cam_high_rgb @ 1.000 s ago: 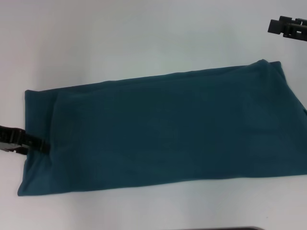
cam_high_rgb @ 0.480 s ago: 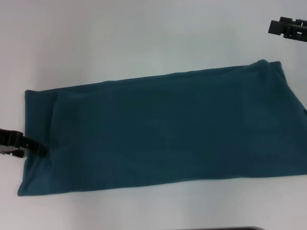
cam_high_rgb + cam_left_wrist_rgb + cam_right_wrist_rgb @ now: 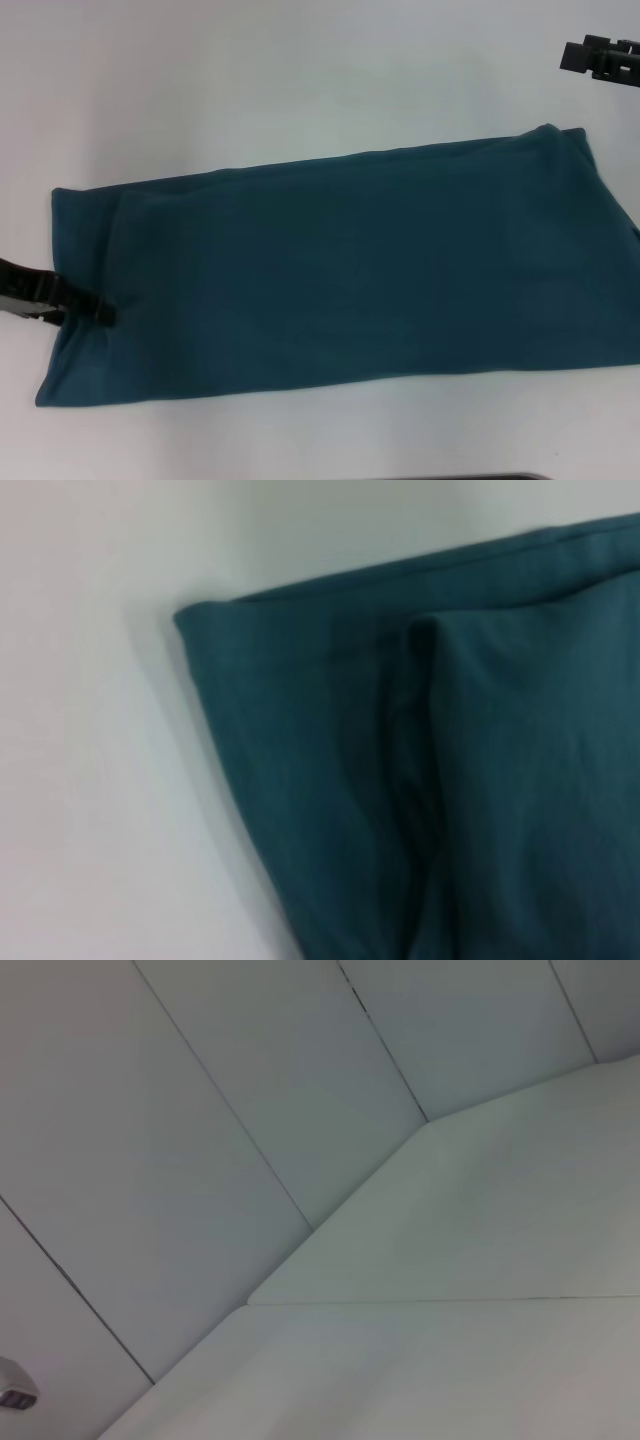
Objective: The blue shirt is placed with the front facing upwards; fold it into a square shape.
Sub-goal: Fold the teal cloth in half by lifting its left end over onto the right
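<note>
1. Left gripper (image 3: 95, 310) comes in from the head view's 9 o'clock edge, low over the surface (image 3: 300, 70). Its dark tip lies on the left end of the blue shirt (image 3: 340, 270), just inside the short edge and a little below the middle of that edge. Whether its fingers are open or pinching cloth I cannot tell — only the black tip shows against the fabric.

2. Blue shirt, head view: it lies flat on the white surface as a long folded band, running from about 8 o'clock up toward 3 o'clock, with the right end higher than the left. The face that shows is plain teal, without lettering. A faint fold line runs parallel to the left short edge, just inside it. The right end reaches the picture's edge.

3. Left wrist view: one corner of the blue shirt (image 3: 330, 780) rests on the pale surface (image 3: 90, 780). A second layer lies on top of the first, its folded edge set in from the outer edge, with a soft crease between the two layers.

4. Right gripper (image 3: 600, 55) hangs at about 2 o'clock in the head view, above the surface and well apart from the shirt — its fingers cannot be made out. The right wrist view shows only pale panels and the surface's edge.
</note>
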`<state>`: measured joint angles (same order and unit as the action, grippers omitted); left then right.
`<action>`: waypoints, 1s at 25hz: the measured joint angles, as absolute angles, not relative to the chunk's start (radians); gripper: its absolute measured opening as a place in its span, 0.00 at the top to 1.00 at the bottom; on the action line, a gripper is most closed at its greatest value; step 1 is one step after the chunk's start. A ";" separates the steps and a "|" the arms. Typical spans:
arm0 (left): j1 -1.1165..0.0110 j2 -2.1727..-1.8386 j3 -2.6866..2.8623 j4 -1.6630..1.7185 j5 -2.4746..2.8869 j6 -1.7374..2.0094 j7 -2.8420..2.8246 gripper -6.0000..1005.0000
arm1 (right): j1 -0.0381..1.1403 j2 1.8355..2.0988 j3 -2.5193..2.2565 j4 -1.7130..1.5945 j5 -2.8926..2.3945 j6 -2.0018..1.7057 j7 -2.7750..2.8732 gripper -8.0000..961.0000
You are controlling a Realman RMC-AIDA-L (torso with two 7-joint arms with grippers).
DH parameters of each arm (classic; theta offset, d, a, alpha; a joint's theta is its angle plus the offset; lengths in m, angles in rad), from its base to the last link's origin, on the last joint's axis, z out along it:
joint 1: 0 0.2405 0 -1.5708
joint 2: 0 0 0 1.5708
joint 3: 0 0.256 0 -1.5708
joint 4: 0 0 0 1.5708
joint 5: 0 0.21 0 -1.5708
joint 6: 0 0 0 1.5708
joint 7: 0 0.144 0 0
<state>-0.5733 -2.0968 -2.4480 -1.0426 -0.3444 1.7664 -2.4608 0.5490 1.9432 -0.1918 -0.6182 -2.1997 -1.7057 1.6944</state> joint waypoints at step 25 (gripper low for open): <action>-0.610 -2.119 -2.426 -1.040 -0.353 1.773 -2.457 0.29 | 0.543 1.943 -0.191 -0.620 -2.199 -1.709 1.692 0.11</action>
<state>-0.6099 -2.1190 -2.4265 -1.0404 -0.3529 1.7731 -2.4572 0.5430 1.9432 -0.1914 -0.6196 -2.1994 -1.7089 1.6917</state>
